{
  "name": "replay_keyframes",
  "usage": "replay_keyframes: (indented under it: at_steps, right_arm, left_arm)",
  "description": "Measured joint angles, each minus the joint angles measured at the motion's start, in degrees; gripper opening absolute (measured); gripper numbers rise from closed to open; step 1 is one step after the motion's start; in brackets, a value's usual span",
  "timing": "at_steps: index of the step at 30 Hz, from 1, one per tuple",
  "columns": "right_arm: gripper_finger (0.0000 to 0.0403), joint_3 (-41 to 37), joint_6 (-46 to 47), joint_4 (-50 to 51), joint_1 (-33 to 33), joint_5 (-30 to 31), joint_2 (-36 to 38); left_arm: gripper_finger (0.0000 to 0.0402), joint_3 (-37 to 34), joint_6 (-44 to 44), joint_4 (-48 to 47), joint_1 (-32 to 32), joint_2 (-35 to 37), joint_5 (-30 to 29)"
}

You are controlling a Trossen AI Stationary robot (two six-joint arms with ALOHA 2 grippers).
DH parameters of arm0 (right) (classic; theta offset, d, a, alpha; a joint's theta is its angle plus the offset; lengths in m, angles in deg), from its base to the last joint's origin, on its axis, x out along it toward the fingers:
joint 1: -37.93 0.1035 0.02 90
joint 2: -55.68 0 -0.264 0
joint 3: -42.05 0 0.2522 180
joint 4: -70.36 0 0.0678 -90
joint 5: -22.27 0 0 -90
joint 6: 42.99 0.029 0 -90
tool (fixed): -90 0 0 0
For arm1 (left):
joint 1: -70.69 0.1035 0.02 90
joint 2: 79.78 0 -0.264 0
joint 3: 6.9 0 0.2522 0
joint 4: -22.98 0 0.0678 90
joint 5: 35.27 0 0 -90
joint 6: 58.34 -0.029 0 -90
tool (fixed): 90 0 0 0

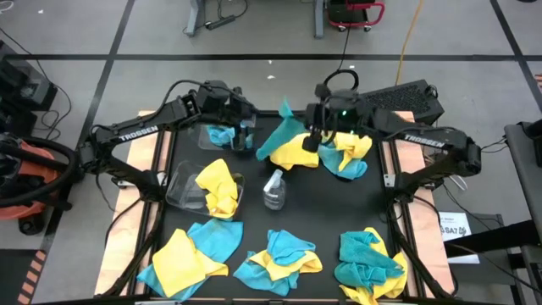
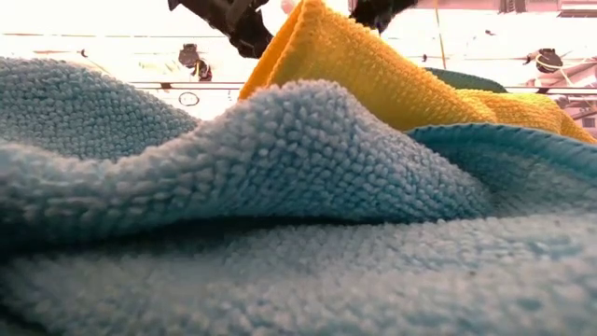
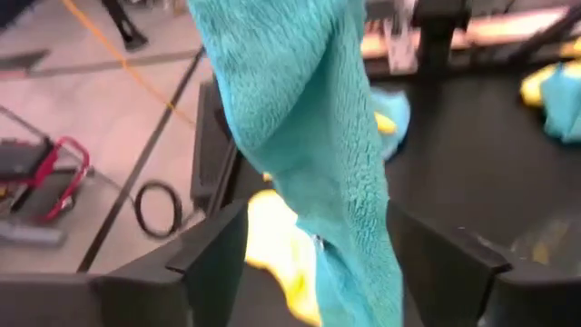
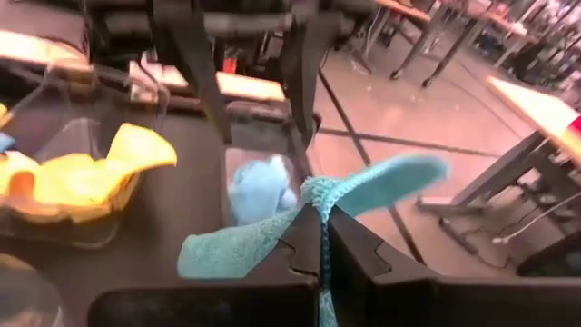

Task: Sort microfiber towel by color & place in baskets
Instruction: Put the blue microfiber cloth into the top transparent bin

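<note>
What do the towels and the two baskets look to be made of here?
The teal towel and the yellow towel look like matte microfiber: the low view shows dense, fuzzy loops. The basket with yellow towels and the basket with a teal towel appear to be clear, glossy plastic; the table shows through.

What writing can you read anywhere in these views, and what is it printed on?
"TROSSEN" in white, on the left arm.
"TROSSEN" in white, on the right arm.
A white label beside the table, near its right edge, carries large print, partly readable, ending in "A7".
Low view and both wrist views: no readable text.
</note>
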Motion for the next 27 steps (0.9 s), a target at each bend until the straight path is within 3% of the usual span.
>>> replay_keyframes:
  at_steps: [6,9,11,15,19,22,27]
  right_arm:
    - [0.0000,10.93,-0.89,4.12,-0.71,-0.04,-3.73]
    - [0.0000,14.11,-0.89,4.09,-1.23,-0.17,-5.37]
    - [0.0000,15.67,-0.89,4.06,-1.24,-0.78,-6.44]
    - [0.0000,17.00,-0.87,3.89,-1.17,-3.14,-8.27]
    - [0.0000,17.24,-0.84,4.16,-1.08,-3.14,-8.70]
    - [0.0000,17.27,-0.89,4.96,-1.08,-2.95,-8.55]
    - [0.0000,17.27,-1.08,5.47,-1.29,-2.85,-7.58]
  left_arm:
    - [0.0337,0.00,4.29,6.41,-0.05,-0.79,8.00]
    - [0.0354,0.00,4.74,7.46,-0.19,-1.78,8.20]
    - [0.0358,0.00,5.59,8.70,-0.50,-3.17,6.30]
    - [0.0359,-0.02,7.22,11.01,-0.53,-5.72,-3.32]
    - [0.0358,-0.02,7.59,12.18,-0.48,-8.06,-5.79]
    - [0.0331,-0.02,5.60,9.60,-0.54,-9.09,-5.81]
    - [0.0222,-0.09,2.60,6.61,0.00,-10.21,-6.08]
